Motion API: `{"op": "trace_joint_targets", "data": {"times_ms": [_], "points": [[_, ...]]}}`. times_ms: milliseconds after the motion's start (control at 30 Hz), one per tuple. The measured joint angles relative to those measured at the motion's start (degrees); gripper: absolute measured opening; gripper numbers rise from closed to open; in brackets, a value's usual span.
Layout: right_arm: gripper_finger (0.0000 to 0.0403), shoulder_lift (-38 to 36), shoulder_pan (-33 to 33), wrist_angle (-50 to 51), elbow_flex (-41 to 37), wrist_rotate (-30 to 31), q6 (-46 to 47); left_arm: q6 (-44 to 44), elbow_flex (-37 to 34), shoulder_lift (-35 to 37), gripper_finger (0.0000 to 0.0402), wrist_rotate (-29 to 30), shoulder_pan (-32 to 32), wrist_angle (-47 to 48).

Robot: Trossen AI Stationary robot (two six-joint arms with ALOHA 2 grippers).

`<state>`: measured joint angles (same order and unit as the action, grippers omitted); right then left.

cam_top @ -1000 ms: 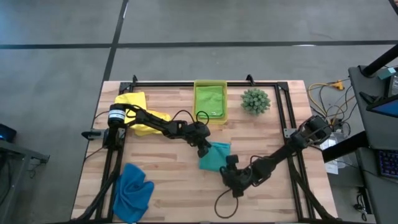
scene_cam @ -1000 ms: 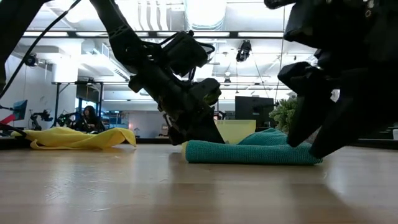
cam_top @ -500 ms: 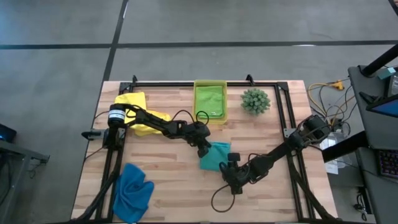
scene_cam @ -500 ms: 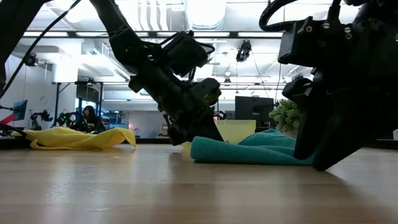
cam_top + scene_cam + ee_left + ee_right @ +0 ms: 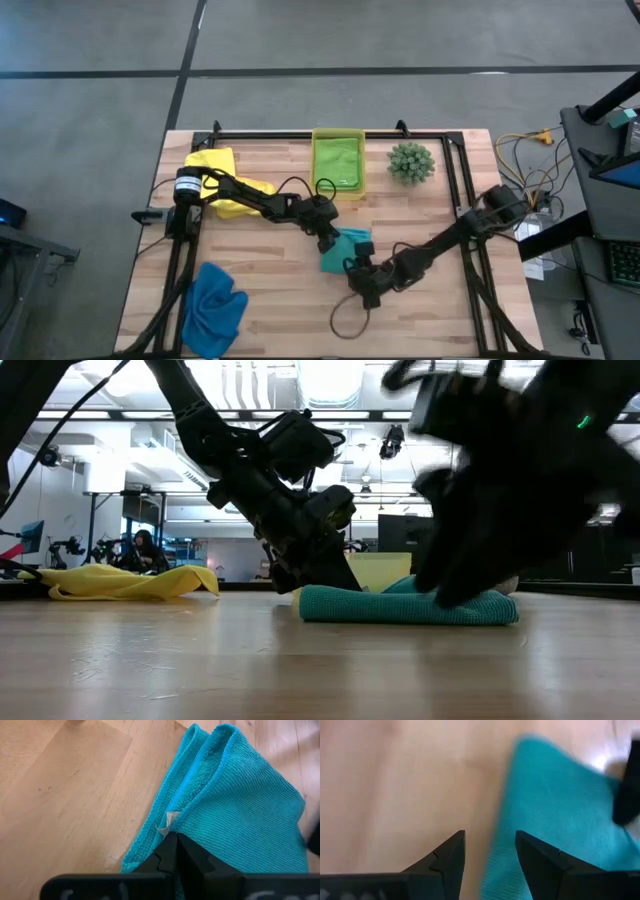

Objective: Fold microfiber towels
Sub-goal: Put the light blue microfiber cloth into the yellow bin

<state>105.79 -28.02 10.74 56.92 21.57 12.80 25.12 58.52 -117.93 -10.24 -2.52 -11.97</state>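
Teal towel [image 5: 340, 251] lay folded mid-table, below the bin [image 5: 338, 163]. Left gripper [image 5: 176, 851] sat on the towel's near-bin edge, fingers pinched together on the fabric by the small tag. Right gripper [image 5: 489, 851] was at the towel's opposite corner, fingers apart with a clear gap, holding nothing, towel edge just past the tips. Yellow towel [image 5: 222, 180] lay bunched at the left arm's base, blue towel [image 5: 213, 306] crumpled at the front-left corner, green towel [image 5: 337, 160] inside the bin

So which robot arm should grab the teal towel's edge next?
Probably the right. Its claw is open, hovering right at the edge of the teal towel. The left claw is shut, already pressing the towel's far side.
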Motion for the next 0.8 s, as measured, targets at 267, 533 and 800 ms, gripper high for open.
{"op": "trace_joint_targets", "data": {"times_ms": [267,533,800], "points": [[0.0171,3.1,5.4,-1.1,0.8,-4.6,0.3,0.0,0.0,0.0,0.0,0.0,0.0,0.0],[0.0171,3.0,6.0,-0.6,2.4,-8.1,-1.0,0.1,0.0,0.0,0.0,-0.1,0.0,0.0],[0.0171,2.8,4.6,-1.2,4.4,-8.4,-2.7,0.0,0.0,0.0,0.0,0.0,0.0,0.0]]}}
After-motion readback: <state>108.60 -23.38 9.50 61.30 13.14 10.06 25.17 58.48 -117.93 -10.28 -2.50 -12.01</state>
